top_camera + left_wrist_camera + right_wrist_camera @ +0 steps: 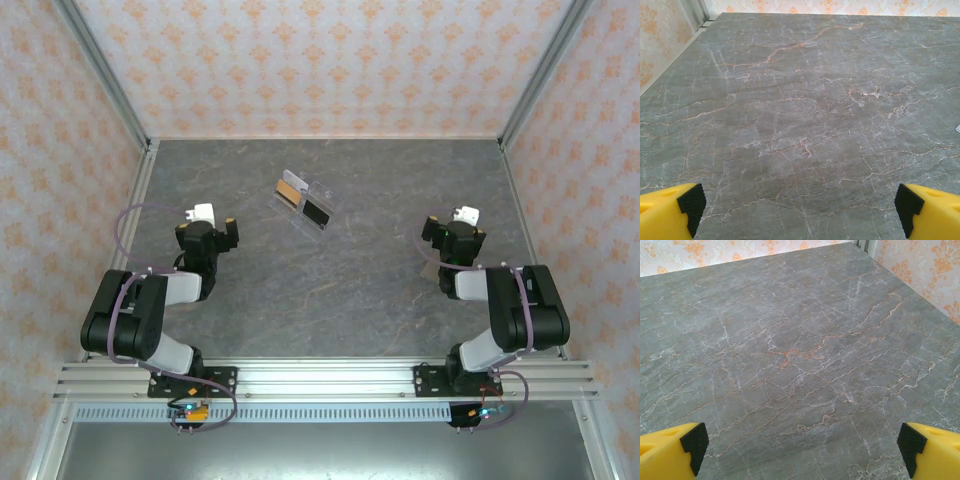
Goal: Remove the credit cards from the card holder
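Observation:
The card holder (305, 203), a small clear plastic stand, lies on the grey marbled table (350, 280) at mid-back, slanted. A tan-orange rectangle (291, 188) and a black rectangle (317, 212) show through it; I cannot make out separate credit cards. My left gripper (213, 230) sits to the holder's lower left, well apart from it. In the left wrist view it (799, 206) is open over bare table, yellow fingers (670, 210) wide apart. My right gripper (453, 235) is far to the holder's right, likewise open (802, 446) with nothing between its fingers (930, 450).
Patterned walls and metal posts (108, 80) enclose the table on three sides. The arms' bases are bolted to a rail (320, 380) at the near edge. Bare table lies between the two arms and in front of the holder.

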Controlling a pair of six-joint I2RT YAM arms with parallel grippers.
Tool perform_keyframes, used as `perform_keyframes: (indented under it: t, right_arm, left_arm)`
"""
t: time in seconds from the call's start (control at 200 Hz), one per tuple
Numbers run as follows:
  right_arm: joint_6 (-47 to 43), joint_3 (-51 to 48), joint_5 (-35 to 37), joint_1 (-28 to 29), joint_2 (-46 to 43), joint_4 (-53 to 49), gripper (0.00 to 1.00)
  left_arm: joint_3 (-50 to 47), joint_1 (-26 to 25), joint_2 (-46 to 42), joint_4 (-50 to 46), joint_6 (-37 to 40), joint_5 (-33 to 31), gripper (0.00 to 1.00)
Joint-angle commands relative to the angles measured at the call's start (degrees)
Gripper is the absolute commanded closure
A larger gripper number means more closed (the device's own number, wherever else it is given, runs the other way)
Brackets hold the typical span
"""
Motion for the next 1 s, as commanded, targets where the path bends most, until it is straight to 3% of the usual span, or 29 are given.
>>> perform_keyframes:
  t: [0.0, 0.996]
  right_arm:
    - [0.6, 1.2, -0.4, -0.1, 0.1, -0.1, 0.01]
    - [0.5, 1.0, -0.5, -0.1, -0.1, 0.4, 0.01]
  left_arm:
    - [1.1, -0.1, 0.5, 1.0, 1.2, -0.8, 0.0]
    - [0.9, -0.1, 0.5, 1.4, 1.1, -0.9, 0.0]
